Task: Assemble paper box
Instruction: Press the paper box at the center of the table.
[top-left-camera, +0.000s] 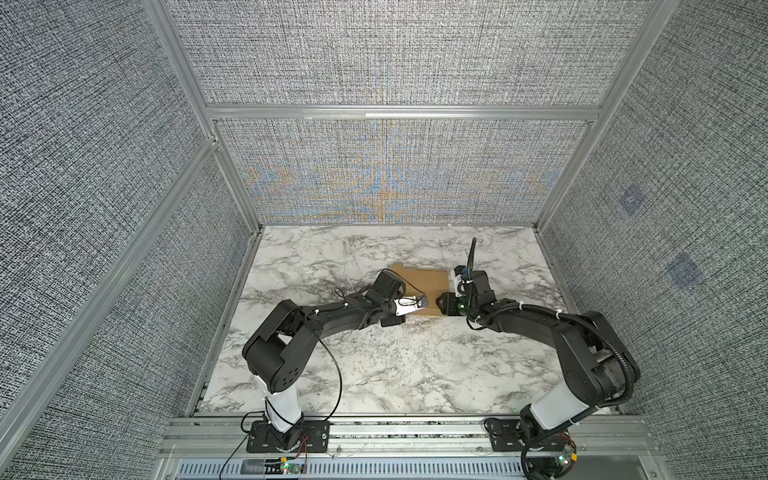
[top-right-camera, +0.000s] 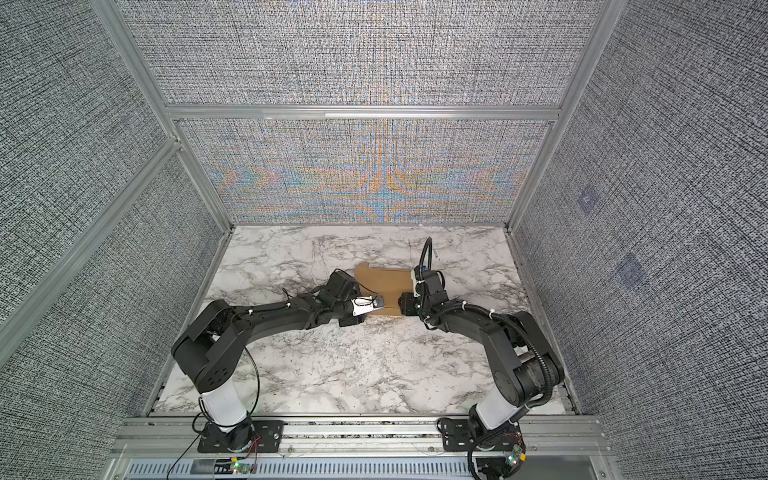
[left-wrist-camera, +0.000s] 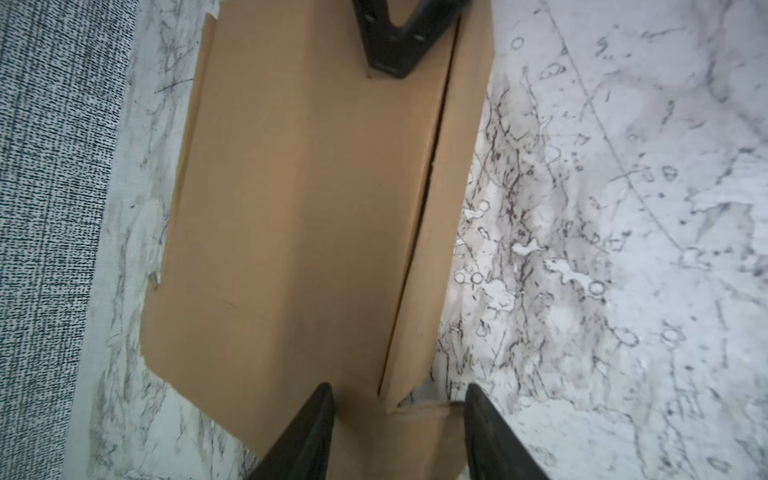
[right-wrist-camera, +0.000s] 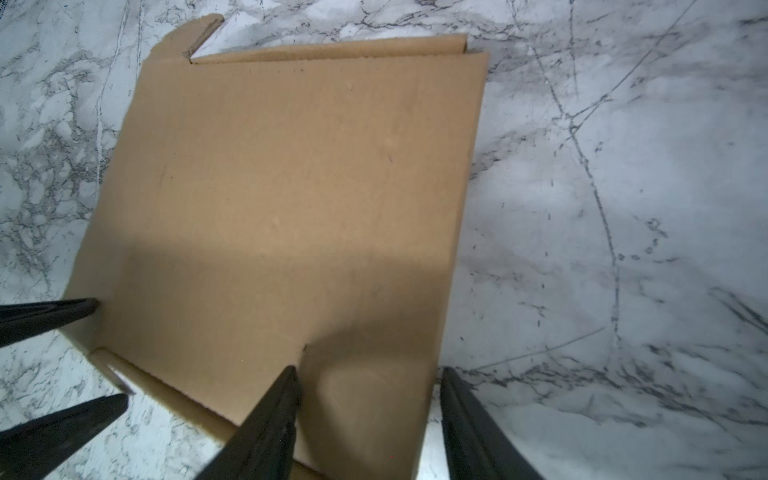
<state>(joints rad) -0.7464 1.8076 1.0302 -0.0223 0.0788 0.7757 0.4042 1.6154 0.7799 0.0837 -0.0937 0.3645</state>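
— So, where's the flat tan corrugated cardboard paper box (top-left-camera: 420, 286)?
— Unfolded on the white marble worktop (top-left-camera: 374, 374). Left gripper (left-wrist-camera: 399, 388) and right gripper (right-wrist-camera: 370, 371) straddle its near edge, jaws open.
— Risk?
— Likely sliding: a lopsided pinch could shove the sheet.
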